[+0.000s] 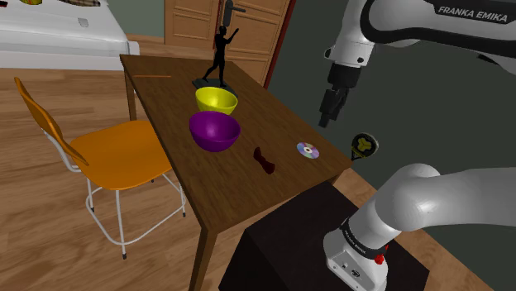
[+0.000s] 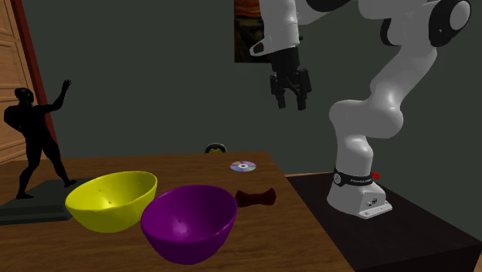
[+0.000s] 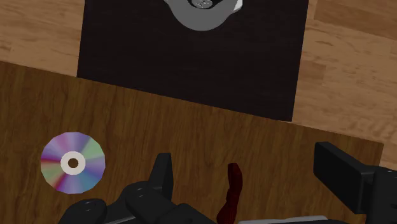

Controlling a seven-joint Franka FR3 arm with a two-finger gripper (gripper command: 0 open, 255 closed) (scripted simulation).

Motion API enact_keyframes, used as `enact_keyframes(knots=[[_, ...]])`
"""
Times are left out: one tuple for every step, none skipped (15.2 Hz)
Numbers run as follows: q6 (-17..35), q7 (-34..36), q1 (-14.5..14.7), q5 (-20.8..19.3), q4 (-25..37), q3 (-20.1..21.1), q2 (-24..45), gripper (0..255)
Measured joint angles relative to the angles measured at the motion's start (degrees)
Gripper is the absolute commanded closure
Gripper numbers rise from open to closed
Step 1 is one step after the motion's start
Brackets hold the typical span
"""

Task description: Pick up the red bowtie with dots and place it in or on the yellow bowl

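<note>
Evidently released, the end effector hangs above the bowtie; a skewed descent could knock it aside.

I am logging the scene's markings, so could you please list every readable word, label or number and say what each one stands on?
"FRANKA EMIKA": on the arm's white upper link, in the shoulder view.
Print on the dark band near the arm's base: too small to read.
The disc on the table: no readable text.
</note>
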Motion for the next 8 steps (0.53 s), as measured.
enact_keyframes(knots=[[0.0,0.0,0.0,0.0,0.0,0.0,0.0,0],[1.1,0.6,0.0,0.3,-0.6,0.4,0.4,0],[2.7,1.4,0.0,0.7,-1.5,0.8,0.7,0],[4.8,2.3,-0.1,1.1,-2.8,1.4,1.1,0],[6.8,3.1,-0.2,1.4,-3.6,1.8,2.0,0],[9.0,4.2,-0.2,1.9,-4.5,2.5,2.8,0],[11.3,5.3,-0.2,2.4,-5.7,3.2,3.4,0],[14.4,6.3,-0.2,2.9,-7.0,4.0,4.9,0]])
